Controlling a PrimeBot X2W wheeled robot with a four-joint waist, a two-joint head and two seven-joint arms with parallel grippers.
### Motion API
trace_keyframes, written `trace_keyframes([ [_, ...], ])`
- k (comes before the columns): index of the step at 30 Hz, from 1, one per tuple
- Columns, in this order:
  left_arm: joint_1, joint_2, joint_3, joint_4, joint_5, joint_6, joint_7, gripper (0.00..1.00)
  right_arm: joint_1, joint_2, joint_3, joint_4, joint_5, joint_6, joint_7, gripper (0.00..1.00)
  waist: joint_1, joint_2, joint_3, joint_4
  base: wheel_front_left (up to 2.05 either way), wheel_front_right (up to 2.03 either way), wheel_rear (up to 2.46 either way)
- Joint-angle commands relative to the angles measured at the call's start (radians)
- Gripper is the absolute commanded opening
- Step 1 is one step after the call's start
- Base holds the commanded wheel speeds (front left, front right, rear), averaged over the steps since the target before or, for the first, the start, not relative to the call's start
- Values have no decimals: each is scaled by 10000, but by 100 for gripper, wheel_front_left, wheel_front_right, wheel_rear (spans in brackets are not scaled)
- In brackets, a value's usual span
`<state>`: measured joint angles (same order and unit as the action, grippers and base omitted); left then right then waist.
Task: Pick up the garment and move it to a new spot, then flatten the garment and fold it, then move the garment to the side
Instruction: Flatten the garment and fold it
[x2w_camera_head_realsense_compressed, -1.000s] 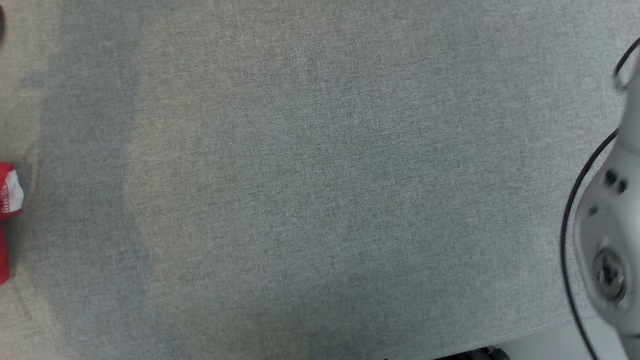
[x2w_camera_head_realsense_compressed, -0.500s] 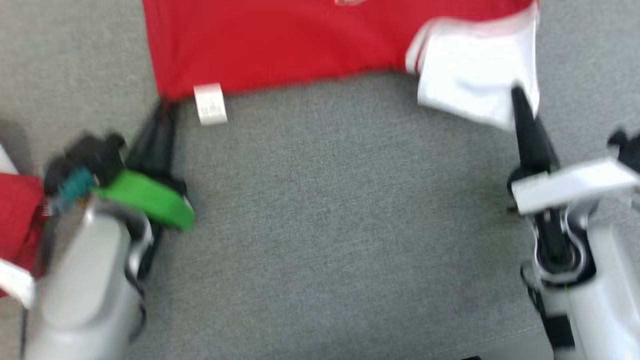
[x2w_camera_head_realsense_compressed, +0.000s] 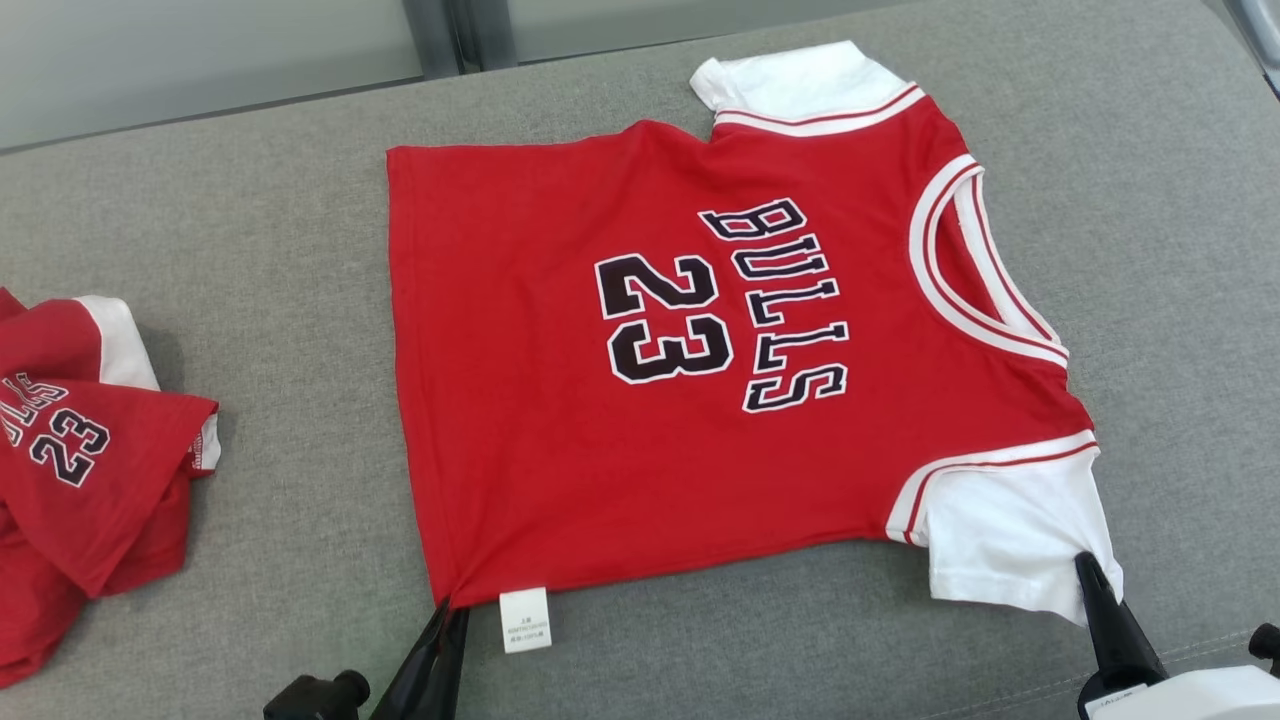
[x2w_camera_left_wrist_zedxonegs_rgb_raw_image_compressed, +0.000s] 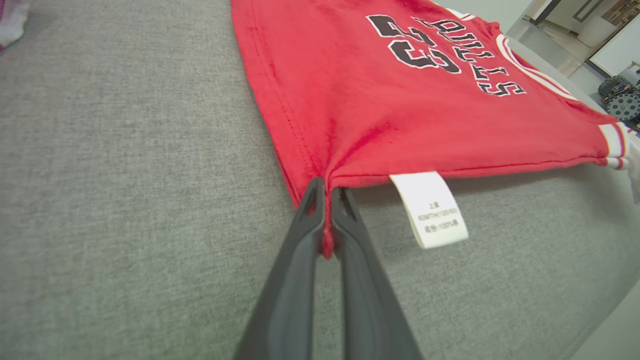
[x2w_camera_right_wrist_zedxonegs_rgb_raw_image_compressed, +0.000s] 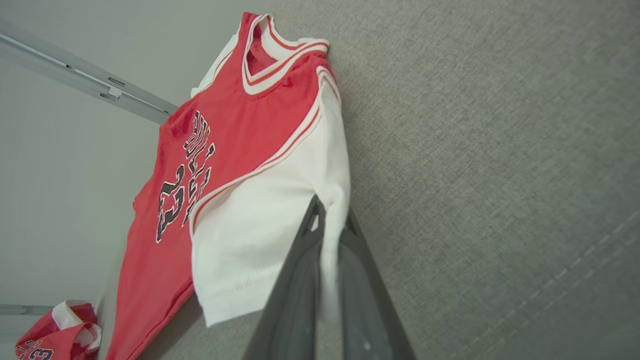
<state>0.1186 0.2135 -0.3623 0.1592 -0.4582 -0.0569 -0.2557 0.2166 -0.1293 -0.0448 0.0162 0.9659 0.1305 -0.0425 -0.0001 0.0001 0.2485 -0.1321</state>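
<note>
My left gripper (x2w_camera_left_wrist_zedxonegs_rgb_raw_image_compressed: 325, 190) pinches the lower-left hem corner, and my right gripper (x2w_camera_right_wrist_zedxonegs_rgb_raw_image_compressed: 331, 212) the white sleeve edge, of the red-and-white soft knit Bulls jersey (x2w_camera_head_realsense_compressed: 560, 440), spread mid-frame on the grey fabric surface (x2w_camera_head_realsense_compressed: 250, 230). It looks light and limp; I'd hold corners, since mid-panel pinches would bunch it.

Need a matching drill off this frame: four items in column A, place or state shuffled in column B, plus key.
Column A
1. left gripper
2. right gripper
3. care label
4. crumpled jersey

Column B
a. shut on the white sleeve of the spread jersey
b. shut on the spread jersey's red hem corner
c. bunched at the left of the grey surface
d. white, sticking out from the spread jersey's near edge

Pairs: 1-b, 2-a, 3-d, 4-c
</note>
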Motion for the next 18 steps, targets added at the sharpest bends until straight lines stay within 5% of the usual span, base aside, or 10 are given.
trace_keyframes([
  [1,-11,138,41,-308,-166,-66,207,0,-112,-34,-98,-72,10,5,1,0,1,-1,-48,-13,0,0,0],
  [10,-1762,1022,-276,-2415,-1317,-550,3283,0,-2535,-603,-424,-445,-847,6,1543,0,1,-1,875,364,0,0,0],
  [18,-4332,1040,-356,-1799,-1768,-631,4839,0,-5323,-681,-845,336,-2534,6,3512,0,1,-1,1610,710,0,0,0],
])
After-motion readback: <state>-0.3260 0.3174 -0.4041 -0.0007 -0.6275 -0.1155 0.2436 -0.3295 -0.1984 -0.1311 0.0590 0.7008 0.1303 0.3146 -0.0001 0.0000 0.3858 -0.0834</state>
